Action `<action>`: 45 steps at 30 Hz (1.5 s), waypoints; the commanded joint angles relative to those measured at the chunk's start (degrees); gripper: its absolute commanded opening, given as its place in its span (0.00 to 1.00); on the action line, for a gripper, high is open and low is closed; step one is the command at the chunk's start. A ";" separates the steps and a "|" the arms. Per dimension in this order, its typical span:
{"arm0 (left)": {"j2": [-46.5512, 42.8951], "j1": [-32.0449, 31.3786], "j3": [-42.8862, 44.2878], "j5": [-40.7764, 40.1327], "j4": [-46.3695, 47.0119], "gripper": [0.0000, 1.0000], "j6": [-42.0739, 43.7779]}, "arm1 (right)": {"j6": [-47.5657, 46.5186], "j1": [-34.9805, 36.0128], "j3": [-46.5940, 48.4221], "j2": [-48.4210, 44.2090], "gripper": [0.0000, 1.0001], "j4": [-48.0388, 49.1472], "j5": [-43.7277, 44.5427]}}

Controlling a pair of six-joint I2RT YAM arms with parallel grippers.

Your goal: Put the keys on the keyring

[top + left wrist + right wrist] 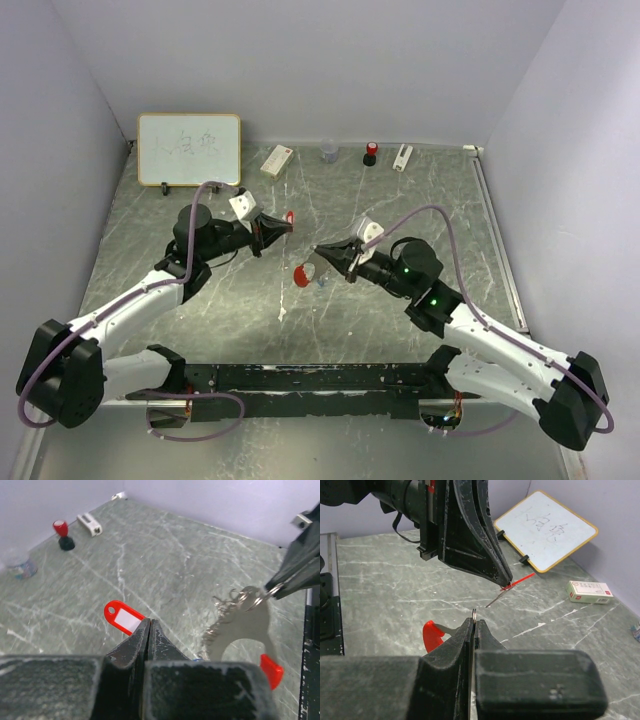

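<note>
My left gripper (283, 224) is shut on the keyring's red oblong fob (125, 618), which has a white label and sticks out past the jaw tips. In the right wrist view a thin grey metal sliver (494, 600) pokes out beneath those jaws. My right gripper (474, 620) is shut on the keyring's thin metal ring (252, 599), held above the table just right of the left gripper. A chain cluster (220, 625) and the red-headed key (271, 670) hang from that ring. A speck of the blue key (320, 282) shows beside them. Whether fob and ring are joined is hidden.
Along the back wall stand a whiteboard (189, 149), a white box (277, 160), a clear cup (328, 152), a red-topped stamp (371, 153) and a small white block (402, 157). Walls close in the marbled table (420, 200) on three sides.
</note>
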 commanded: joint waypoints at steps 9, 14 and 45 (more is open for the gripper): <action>0.05 0.25 0.88 15.67 11.09 0.07 2.02 | 1.32 0.12 4.39 3.14 0.00 1.30 0.01; -0.74 0.21 -0.06 17.47 11.75 0.07 3.69 | 2.73 0.11 5.46 4.08 0.00 1.05 2.02; -4.52 -5.46 -1.69 6.34 6.01 0.07 18.52 | 6.25 0.15 8.62 8.18 0.00 2.98 8.08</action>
